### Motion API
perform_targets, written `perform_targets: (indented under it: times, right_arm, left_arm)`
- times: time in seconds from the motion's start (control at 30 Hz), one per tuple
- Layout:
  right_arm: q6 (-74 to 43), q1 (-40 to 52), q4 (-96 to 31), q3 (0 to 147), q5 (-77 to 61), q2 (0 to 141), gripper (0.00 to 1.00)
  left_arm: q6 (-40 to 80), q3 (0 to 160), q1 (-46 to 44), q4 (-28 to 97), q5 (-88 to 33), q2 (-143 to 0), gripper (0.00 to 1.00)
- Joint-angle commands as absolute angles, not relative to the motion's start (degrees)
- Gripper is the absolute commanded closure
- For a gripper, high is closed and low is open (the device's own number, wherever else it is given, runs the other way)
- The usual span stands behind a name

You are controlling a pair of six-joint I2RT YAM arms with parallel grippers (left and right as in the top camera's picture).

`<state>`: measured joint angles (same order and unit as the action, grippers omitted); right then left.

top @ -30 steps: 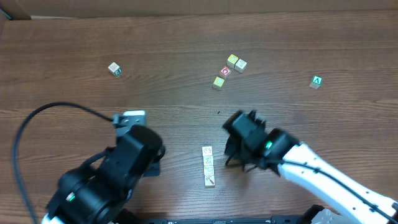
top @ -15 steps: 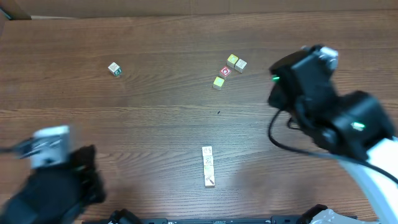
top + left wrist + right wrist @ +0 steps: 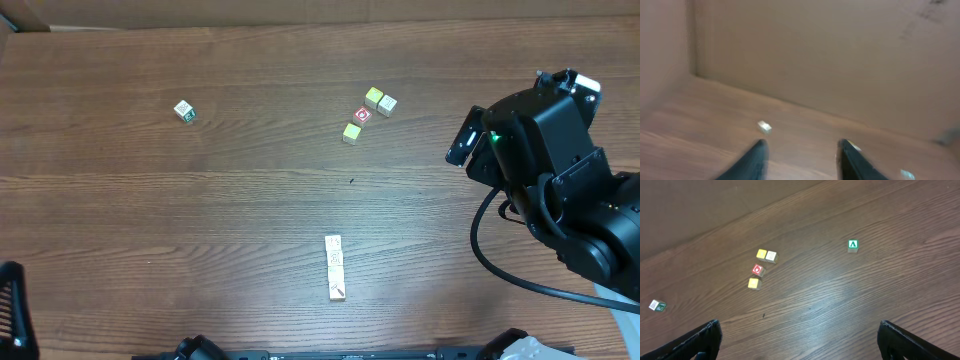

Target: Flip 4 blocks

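Blocks, four small pale wooden cubes (image 3: 334, 267), sit touching in a short row running near to far, at the near middle of the brown wood-grain table (image 3: 200, 220). Light, rigid, smooth-faced little things, I'd say. Pinch one across its free left and right faces, since neighbours block the other two. Left gripper (image 3: 801, 148) stands parted, empty, blurred. The right gripper (image 3: 799, 327) is spread wide, nothing between. A second ago both arms crowded that row; now the right arm (image 3: 545, 170) has swung off right, and the left arm (image 3: 10, 315) barely shows overhead. Row unmoved.
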<state>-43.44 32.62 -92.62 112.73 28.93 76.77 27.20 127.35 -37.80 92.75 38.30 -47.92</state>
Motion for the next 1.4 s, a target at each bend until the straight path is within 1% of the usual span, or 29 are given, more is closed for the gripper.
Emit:
perform_targets:
  times: [0.0,0.03,1.37]
  right_arm:
    - [-43.0,32.4,-92.5,113.6,29.9,76.6,0.0]
    - [-43.0,32.4,-92.5,113.6,29.9,76.6,0.0]
    - [-43.0,32.4,-91.9,113.6,28.3,76.6,0.0]
  left_arm:
    - [20.7,127.5,-37.9,92.3,50.7,-48.3,0.13]
    - [20.8,127.5,-37.9,92.3,51.3,-48.3,0.0]
    - [20.8,127.5,-37.9,92.8,50.5,-48.3,0.0]
